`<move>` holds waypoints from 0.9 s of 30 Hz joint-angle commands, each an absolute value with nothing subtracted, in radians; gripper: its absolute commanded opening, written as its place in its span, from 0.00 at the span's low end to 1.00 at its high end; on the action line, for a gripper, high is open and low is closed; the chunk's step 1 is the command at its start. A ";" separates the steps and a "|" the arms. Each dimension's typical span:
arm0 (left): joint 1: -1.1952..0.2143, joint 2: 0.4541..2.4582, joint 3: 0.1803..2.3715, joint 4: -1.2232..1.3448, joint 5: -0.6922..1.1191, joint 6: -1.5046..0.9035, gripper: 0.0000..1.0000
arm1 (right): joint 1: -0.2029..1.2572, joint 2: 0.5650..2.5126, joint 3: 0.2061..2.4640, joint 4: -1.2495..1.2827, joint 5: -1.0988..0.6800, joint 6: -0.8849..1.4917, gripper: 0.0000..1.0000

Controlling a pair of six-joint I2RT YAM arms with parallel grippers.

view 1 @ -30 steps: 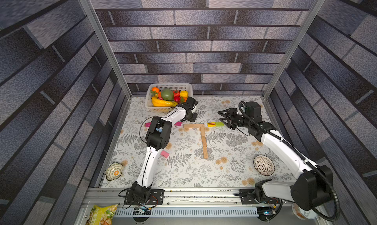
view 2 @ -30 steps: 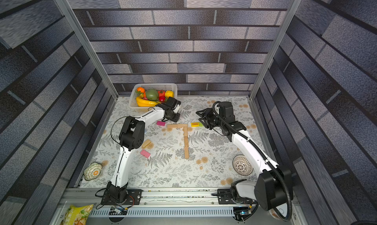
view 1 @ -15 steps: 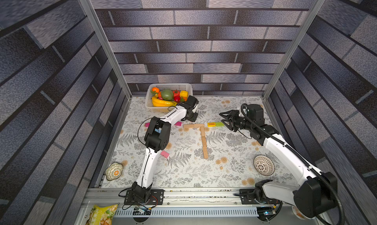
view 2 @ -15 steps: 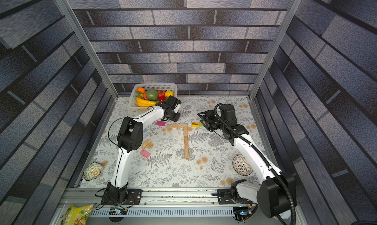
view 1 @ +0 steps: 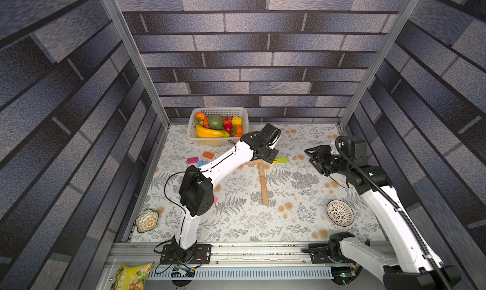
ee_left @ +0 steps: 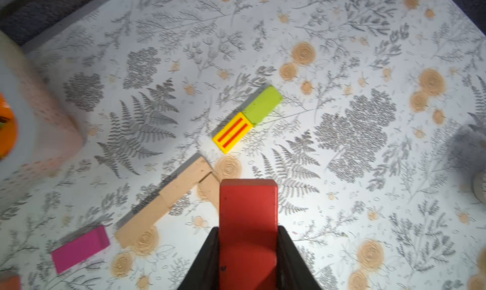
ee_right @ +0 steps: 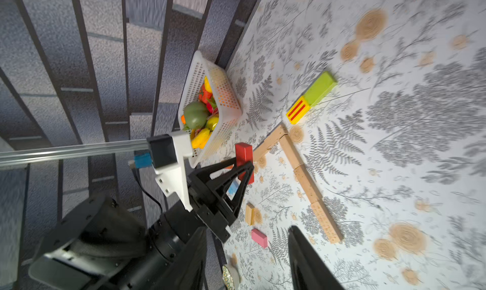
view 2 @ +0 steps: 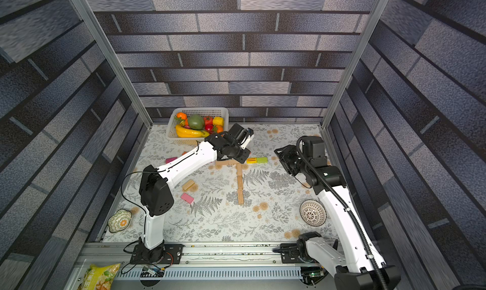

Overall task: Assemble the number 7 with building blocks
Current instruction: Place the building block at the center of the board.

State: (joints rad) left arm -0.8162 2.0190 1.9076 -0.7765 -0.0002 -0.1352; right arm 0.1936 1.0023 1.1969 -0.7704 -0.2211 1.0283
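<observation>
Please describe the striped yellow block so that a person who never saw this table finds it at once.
Start at the white basket of toy fruit by the back wall; in front of it lies a figure of tan blocks. Just beyond the corner of that figure, a yellow block lies end to end with a green block. It alone carries two red stripes.

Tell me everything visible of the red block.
The red block is a plain flat rectangle, painted red. The left gripper is shut on one end, pressing both long sides; the other end sticks out free. It hangs above the floral cloth, close to the corner of the tan 7, apparently touching neither.
</observation>
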 commanded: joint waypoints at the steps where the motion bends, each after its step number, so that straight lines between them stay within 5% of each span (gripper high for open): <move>1: -0.906 2.066 1.921 -0.850 -0.007 -0.330 0.29 | 0.180 0.979 1.261 -1.148 -0.062 0.878 0.52; 7: -1.046 2.239 2.048 -0.905 -0.016 -0.461 0.29 | 0.178 0.938 1.290 -1.256 0.011 0.810 0.52; 17: -1.060 2.427 2.129 -0.896 0.011 -0.497 0.30 | 0.179 0.882 1.229 -1.247 -0.051 0.827 0.52; 22: -1.063 2.435 2.169 -0.909 0.013 -0.475 0.71 | 0.178 0.862 1.214 -1.250 -0.072 0.833 0.52; 27: -1.033 2.325 2.178 -0.952 -0.005 -0.496 0.75 | 0.178 0.862 1.207 -1.258 -0.085 0.836 0.52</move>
State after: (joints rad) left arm -1.0565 2.4279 2.1578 -0.8856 0.0181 -0.4801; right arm 0.1806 0.8661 1.2152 -1.2201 -0.0731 0.8326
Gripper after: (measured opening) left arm 0.742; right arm 0.522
